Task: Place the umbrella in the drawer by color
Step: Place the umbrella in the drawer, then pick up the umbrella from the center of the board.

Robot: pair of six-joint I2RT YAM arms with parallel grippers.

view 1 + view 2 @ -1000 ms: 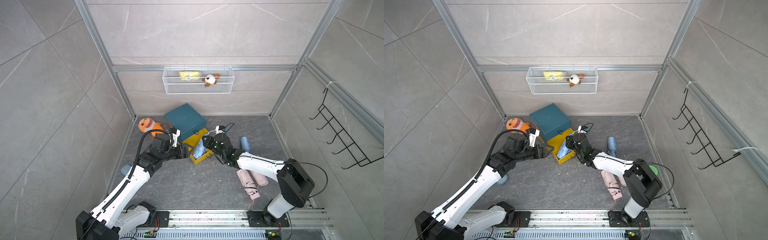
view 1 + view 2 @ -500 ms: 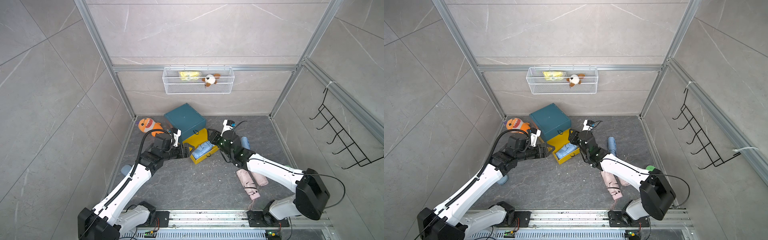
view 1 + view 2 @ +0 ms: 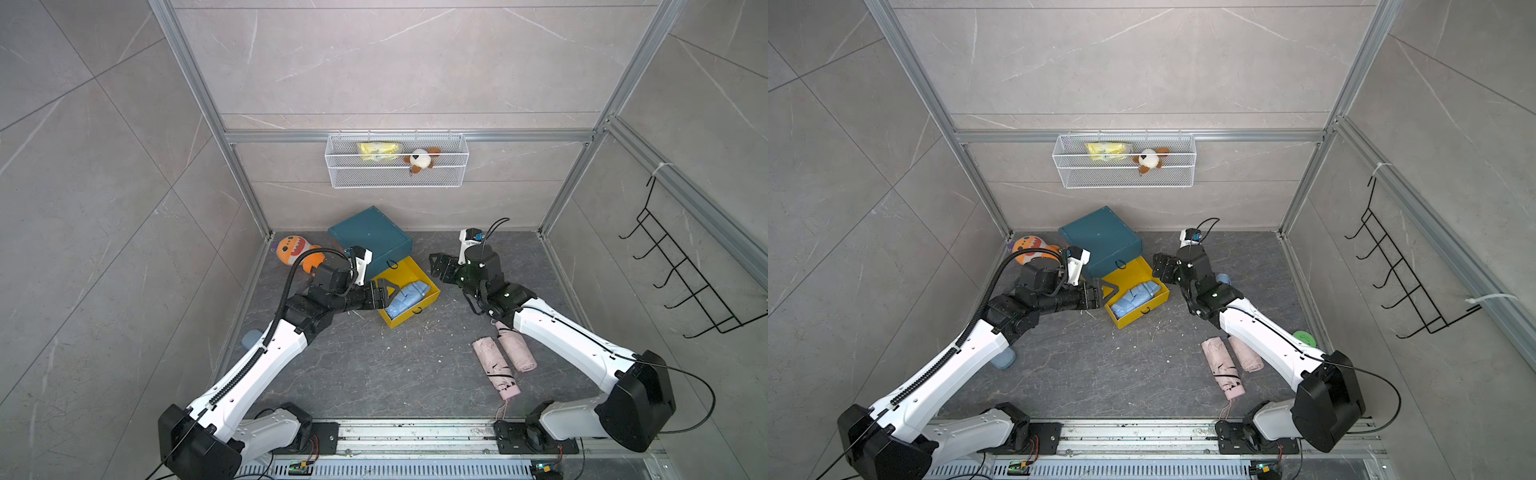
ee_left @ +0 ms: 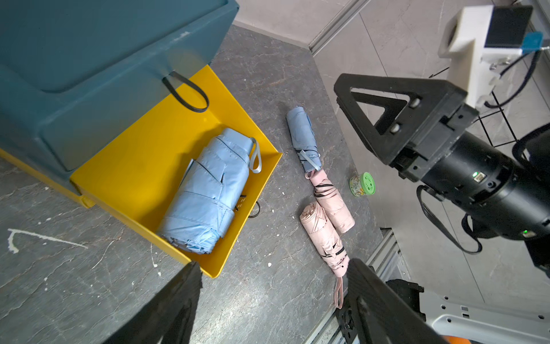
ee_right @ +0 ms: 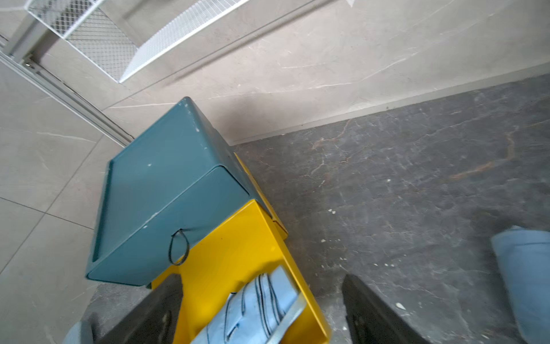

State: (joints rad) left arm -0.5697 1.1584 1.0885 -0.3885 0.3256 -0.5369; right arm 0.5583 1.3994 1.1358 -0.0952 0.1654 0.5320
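The blue umbrella [image 3: 406, 296] lies inside the yellow drawer [image 3: 409, 316], which is pulled out from the teal cabinet [image 3: 368, 235]. The left claw [image 3: 384, 293] hovers at the drawer's side, spread wide and empty. The right claw [image 3: 437, 266] hangs just beside the drawer, also wide and holding nothing. Two pink umbrellas [image 3: 498, 365] lie on the floor [image 3: 374, 365].

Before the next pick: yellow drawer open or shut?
Open. The yellow drawer sticks out of the teal cabinet; a blue umbrella lies inside.

Blue umbr. [image 4: 208, 193] [image 4: 303, 137] x2; pink umbr. [image 4: 333, 202] [image 4: 323, 235] x2; yel. drawer [image 4: 143, 155] x1; plush toys [image 3: 293, 251] [image 3: 417, 160] x2; grn jar [image 4: 363, 184] x1.
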